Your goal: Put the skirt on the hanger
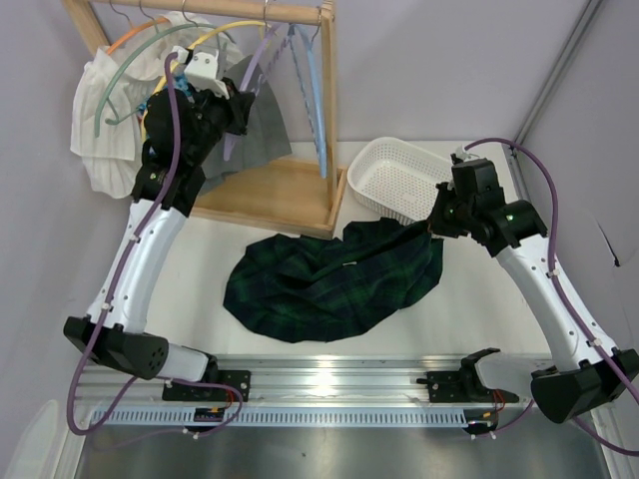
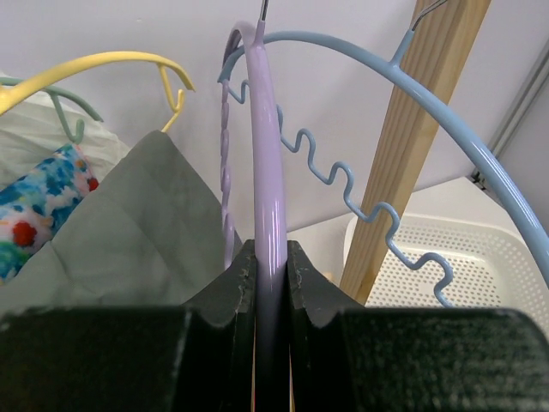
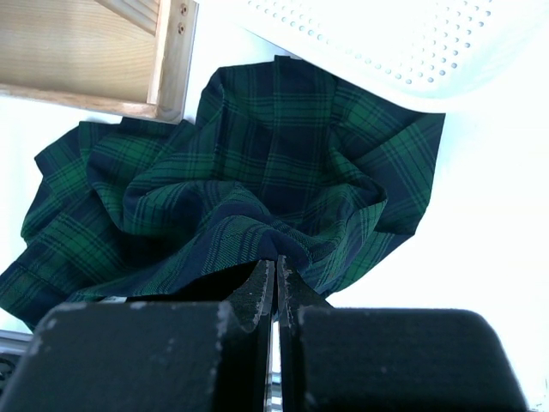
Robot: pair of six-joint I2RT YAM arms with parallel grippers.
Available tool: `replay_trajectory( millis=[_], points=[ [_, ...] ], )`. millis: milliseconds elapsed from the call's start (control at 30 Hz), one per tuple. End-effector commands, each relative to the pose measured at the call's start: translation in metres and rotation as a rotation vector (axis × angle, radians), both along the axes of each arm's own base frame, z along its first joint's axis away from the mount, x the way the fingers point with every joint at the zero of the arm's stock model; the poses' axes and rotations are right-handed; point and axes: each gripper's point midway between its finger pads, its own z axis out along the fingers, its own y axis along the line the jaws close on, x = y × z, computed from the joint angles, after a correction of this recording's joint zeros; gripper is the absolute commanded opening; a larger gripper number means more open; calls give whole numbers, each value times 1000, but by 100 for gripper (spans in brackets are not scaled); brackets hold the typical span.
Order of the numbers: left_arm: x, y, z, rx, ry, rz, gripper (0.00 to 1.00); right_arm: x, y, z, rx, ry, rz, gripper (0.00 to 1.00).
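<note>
The dark green and navy plaid skirt (image 1: 329,279) lies crumpled on the table in front of the wooden rack. My right gripper (image 1: 431,225) is shut on a fold at the skirt's right edge; in the right wrist view the skirt (image 3: 257,172) bunches up at the closed right gripper (image 3: 274,262). The pale lavender hanger (image 1: 255,75) hangs by its hook from the rack's rail. My left gripper (image 1: 235,105) is shut on the hanger's arm; in the left wrist view the hanger (image 2: 268,129) runs up from between the left gripper (image 2: 271,249).
A light blue wavy hanger (image 2: 369,206) hangs right beside the lavender one, a yellow hanger (image 2: 103,64) to its left. A grey garment (image 1: 265,130) and a white ruffled garment (image 1: 100,120) hang on the rack (image 1: 290,195). A white basket (image 1: 399,180) stands behind the skirt.
</note>
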Motion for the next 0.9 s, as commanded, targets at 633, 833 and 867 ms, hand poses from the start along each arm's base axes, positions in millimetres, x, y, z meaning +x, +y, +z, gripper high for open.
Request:
replay_trajectory(
  millis=[633,833,867],
  points=[
    [-69,70,76,-124,-129,272,0,2,2,14,37,-66,-9,0],
    [-51,69,64,-100,-107,297,0,-3,-1,14,36,-68,-21,0],
    [-42,66,54,-89,-84,298,0,-4,-1,14,35,-69,-22,0]
  ],
)
